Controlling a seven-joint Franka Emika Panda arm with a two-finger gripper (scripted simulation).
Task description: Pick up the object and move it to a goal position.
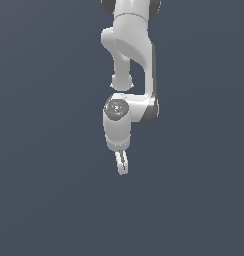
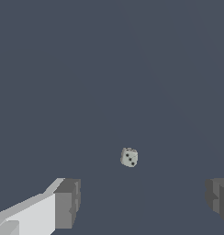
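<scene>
The object [image 2: 129, 157] is a small pale grey cube with dark dots, like a die, lying on the dark grey floor in the wrist view. My gripper [image 2: 141, 202] is open, with one grey pad [image 2: 67, 203] and the other [image 2: 218, 198] spread wide apart. The cube lies ahead of the gap between them, touching neither. In the exterior view the white arm hangs down with my gripper [image 1: 122, 165] pointing at the floor, seen edge-on. I cannot make out the object in that view.
The white arm's links [image 1: 131, 55] fill the upper middle of the exterior view. A plain dark grey floor [image 1: 44, 200] surrounds everything.
</scene>
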